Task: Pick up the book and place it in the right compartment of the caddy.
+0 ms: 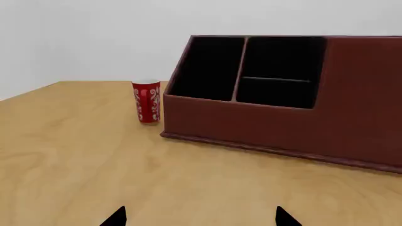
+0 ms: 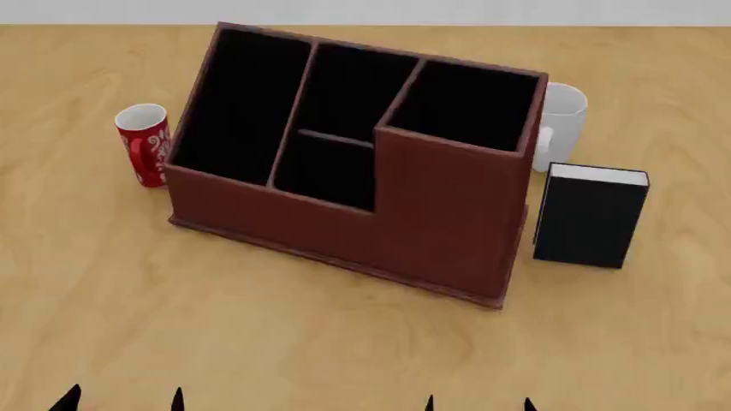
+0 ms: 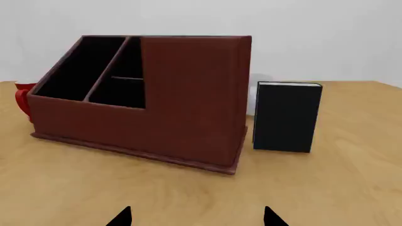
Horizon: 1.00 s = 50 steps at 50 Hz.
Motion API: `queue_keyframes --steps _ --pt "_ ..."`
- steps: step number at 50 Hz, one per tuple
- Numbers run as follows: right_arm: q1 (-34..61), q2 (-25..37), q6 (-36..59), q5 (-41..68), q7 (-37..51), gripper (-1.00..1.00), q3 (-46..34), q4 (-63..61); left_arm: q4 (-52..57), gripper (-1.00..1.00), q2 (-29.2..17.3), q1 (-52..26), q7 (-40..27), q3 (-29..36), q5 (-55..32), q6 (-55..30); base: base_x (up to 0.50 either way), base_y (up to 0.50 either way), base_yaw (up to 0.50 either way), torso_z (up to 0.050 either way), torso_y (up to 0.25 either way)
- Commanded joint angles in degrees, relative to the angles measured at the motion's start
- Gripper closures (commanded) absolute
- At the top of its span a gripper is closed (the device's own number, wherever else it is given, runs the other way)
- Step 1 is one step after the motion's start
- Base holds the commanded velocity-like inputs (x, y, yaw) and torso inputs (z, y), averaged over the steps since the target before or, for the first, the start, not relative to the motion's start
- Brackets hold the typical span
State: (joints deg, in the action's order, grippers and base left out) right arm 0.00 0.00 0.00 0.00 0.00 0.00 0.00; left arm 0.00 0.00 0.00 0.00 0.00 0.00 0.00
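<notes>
The black book stands upright on the table just right of the caddy; it also shows in the right wrist view. The caddy is a reddish-brown box with black sections; its right compartment is empty. The caddy also shows in the left wrist view and the right wrist view. My left gripper and right gripper are open and empty at the near table edge, well short of the caddy. Only their fingertips show.
A red patterned mug stands left of the caddy, also in the left wrist view. A white mug stands behind the book, beside the caddy's right wall. The wooden table lies bare between the grippers and the caddy.
</notes>
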Motion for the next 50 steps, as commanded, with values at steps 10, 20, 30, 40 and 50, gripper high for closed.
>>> queue_keyframes --steps 10,20,30,40,50 --pt "0.2 2.2 -0.9 2.4 2.6 -1.0 -2.5 0.2 0.3 -1.0 -2.3 0.3 -2.0 2.7 -2.5 2.7 0.0 0.0 0.0 0.04 0.0" --pt "-0.8 4.5 3.8 4.3 4.9 -1.0 -1.4 -10.9 10.4 -1.0 -4.0 -0.3 -2.9 4.4 -3.7 -2.8 0.0 0.0 0.0 0.05 0.0" --pt "3.1 7.5 15.5 5.1 5.6 -1.0 -1.3 -22.4 17.9 -1.0 -5.7 -3.7 -4.5 2.8 -6.3 -8.7 0.0 0.0 0.0 0.05 0.0" --pt "6.7 8.6 19.2 5.7 4.7 -1.0 -3.5 -24.2 23.8 -1.0 -7.6 -5.5 -5.3 4.3 -5.5 -13.1 0.0 0.0 0.0 0.05 0.0" --pt "7.7 9.9 21.9 3.4 5.0 -1.0 -6.7 -26.5 26.2 -1.0 -8.5 -4.2 -5.9 4.4 -6.1 -13.4 0.0 0.0 0.23 0.03 0.0"
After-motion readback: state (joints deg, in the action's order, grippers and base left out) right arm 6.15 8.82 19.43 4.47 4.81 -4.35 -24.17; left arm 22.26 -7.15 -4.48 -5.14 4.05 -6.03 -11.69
